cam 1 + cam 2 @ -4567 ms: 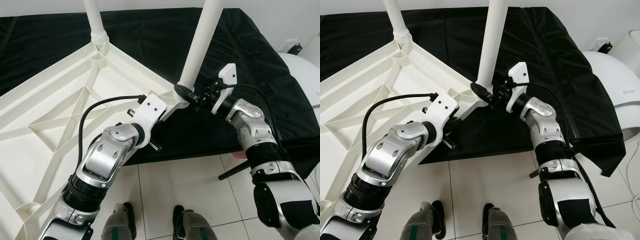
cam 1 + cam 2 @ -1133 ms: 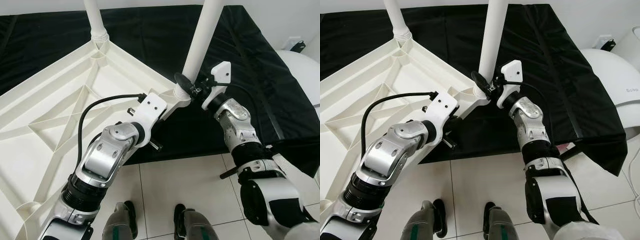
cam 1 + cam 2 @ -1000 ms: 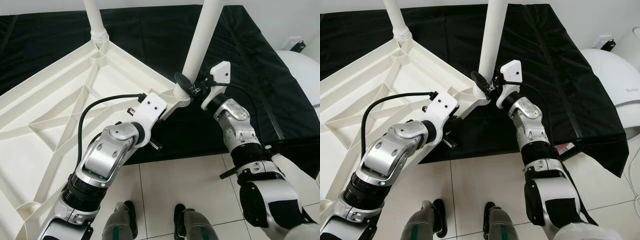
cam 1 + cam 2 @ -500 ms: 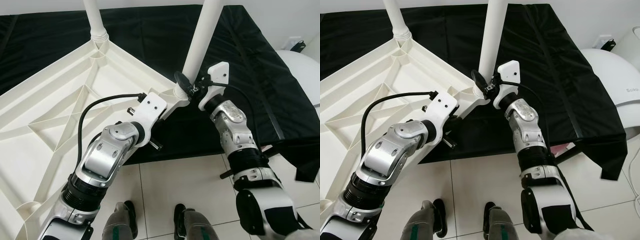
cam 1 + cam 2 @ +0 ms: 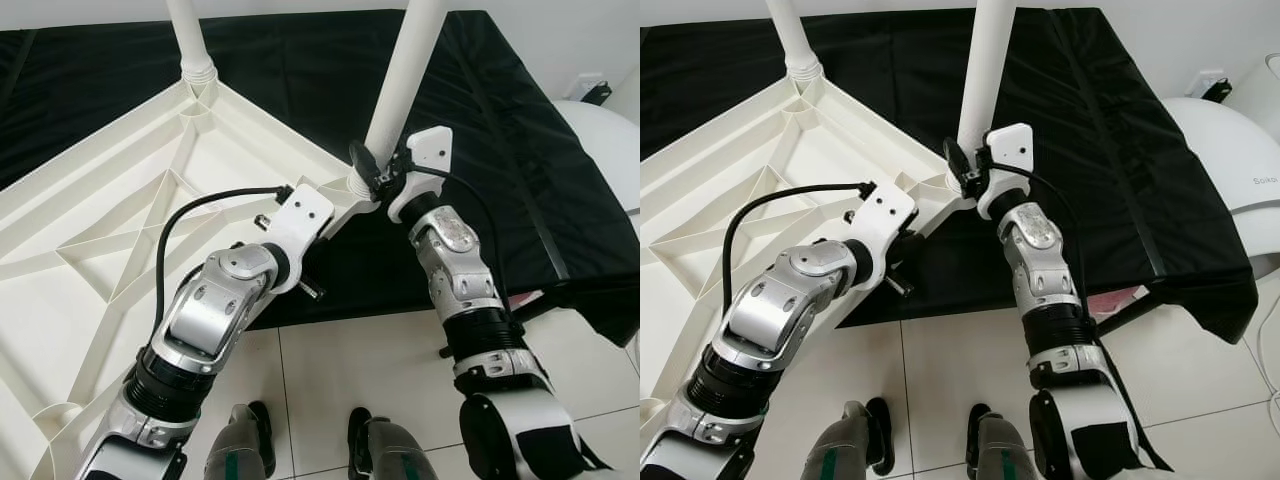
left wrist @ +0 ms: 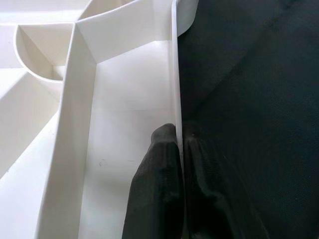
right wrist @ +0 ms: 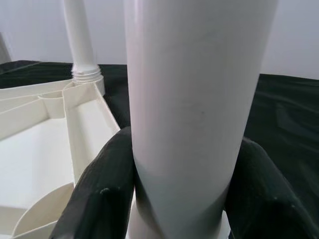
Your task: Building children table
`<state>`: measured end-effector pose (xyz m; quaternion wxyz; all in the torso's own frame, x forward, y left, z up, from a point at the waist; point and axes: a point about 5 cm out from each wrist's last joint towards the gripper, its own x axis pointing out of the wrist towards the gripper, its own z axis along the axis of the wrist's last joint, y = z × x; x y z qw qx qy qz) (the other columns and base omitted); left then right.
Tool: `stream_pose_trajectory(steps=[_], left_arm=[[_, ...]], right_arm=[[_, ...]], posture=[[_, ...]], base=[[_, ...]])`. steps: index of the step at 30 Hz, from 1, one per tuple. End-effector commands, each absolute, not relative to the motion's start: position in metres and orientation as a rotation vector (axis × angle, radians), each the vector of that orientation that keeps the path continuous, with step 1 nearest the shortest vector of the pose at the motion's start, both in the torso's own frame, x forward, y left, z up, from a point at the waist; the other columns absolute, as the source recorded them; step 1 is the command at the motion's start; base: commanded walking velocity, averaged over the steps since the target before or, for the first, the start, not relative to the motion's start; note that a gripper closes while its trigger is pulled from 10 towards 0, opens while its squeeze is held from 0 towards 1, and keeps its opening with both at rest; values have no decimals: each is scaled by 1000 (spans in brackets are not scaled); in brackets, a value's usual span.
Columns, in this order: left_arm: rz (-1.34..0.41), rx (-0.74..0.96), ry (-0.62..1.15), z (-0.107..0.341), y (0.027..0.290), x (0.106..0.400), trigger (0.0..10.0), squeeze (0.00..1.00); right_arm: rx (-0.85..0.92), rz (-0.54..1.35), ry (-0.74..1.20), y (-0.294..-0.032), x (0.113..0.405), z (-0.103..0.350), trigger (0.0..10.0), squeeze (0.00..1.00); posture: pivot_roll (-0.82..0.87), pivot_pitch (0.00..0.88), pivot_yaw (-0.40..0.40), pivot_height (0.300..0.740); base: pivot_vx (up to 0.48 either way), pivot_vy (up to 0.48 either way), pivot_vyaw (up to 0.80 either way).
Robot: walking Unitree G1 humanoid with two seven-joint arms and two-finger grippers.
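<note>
We are in the middle of the assembly. The table top [image 5: 110, 250] lies upside down, its ribbed underside facing up, with one part on the black cloth [image 5: 300, 70] and one part hanging out over the tiled floor [image 5: 350, 370]. Two legs already stand in their corner sockets: the far leg [image 5: 190, 40] and the near leg [image 5: 400, 75]. The other corners are out of view, so we cannot tell how many legs are left to mount.

Our right gripper [image 5: 962, 168] is clamped around the near leg just above its socket; in the right wrist view its two fingers [image 7: 97, 194] press on both sides of the white tube. We think this leg is being screwed or pushed tight. Our left gripper [image 6: 178, 164] pinches the thin rim of the table top near that corner, one finger on each side of the wall, and holds the top steady.

The room is small here: both arms meet at the same corner, and the right wrist is close to the socket. The floor side is open, and a white rounded object [image 5: 1230, 160] stands at the right, well apart.
</note>
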<state>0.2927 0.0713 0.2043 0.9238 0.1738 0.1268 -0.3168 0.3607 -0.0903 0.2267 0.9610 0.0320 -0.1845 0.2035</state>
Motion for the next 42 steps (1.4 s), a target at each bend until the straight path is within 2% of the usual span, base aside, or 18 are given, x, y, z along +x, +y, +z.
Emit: stream_pose_trajectory(steps=[1,12,19,27,42], left_arm=[[-626,367,278,199,71,295,10000,0],[-620,363,282,199,71,295,10000,0],[-621,363,283,199,71,295,10000,0],[-620,363,284,200,73,295,10000,0],[-626,368,286,201,72,294,10000,0]], right_arm=[[96,475,-452,-68,351,243,10000,0],[108,393,-448,-53,341,242,10000,0],[116,368,-439,-52,340,241,10000,0],[111,218,-385,-54,342,234,10000,0],[117,110,-334,-46,341,225,10000,0]], posture=[[-94,199,-12,740],[-94,206,-12,740],[-93,210,-11,740],[-91,218,-4,740],[-87,221,3,740]], base=[[0,0,0],[0,0,0],[0,0,0],[0,0,0],[0,0,0]])
